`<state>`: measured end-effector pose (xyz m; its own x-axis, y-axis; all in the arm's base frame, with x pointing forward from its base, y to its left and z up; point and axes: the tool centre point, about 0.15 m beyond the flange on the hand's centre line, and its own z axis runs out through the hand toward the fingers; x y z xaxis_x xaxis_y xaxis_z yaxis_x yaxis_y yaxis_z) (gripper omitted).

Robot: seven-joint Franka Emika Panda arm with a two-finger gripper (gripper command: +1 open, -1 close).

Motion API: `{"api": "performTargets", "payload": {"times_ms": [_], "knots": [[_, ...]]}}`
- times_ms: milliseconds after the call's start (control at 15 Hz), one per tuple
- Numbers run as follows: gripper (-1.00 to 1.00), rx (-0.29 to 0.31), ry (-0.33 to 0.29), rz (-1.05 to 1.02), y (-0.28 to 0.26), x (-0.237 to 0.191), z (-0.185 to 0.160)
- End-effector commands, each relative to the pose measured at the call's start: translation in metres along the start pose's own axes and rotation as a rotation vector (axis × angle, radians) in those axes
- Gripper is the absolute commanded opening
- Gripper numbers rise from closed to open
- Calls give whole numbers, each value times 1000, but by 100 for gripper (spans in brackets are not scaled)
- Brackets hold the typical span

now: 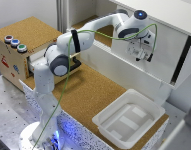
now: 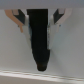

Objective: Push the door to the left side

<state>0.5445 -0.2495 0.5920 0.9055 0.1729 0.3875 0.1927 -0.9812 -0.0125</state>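
Observation:
The door (image 1: 165,47) is a large plain white panel on the exterior view's right half of the white cabinet (image 1: 120,62), with a thin dark strip (image 1: 181,59) along its right edge. My gripper (image 1: 143,54) hangs in front of the door's left part, close to its face. In the wrist view my gripper (image 2: 42,60) shows as one dark mass with the fingers together, shut and empty, against the white door surface (image 2: 15,55). I cannot tell whether it touches the door.
The cabinet's left half (image 1: 102,27) stands open and shows a cork floor inside. A shallow white tray (image 1: 127,117) sits on the cork table at the front right. A wooden box (image 1: 15,52) with coloured buttons stands at the left, behind my arm's base.

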Motion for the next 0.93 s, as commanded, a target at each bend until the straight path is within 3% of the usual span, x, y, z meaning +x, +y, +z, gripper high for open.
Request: {"api": "performTargets", "payload": {"times_ms": [0, 533, 867], "knots": [[-100, 23, -8, -48, -46, 0, 0], [-100, 6, -8, -52, -104, 8, 1], [-100, -53, -23, -58, -140, 11, -2]]}}
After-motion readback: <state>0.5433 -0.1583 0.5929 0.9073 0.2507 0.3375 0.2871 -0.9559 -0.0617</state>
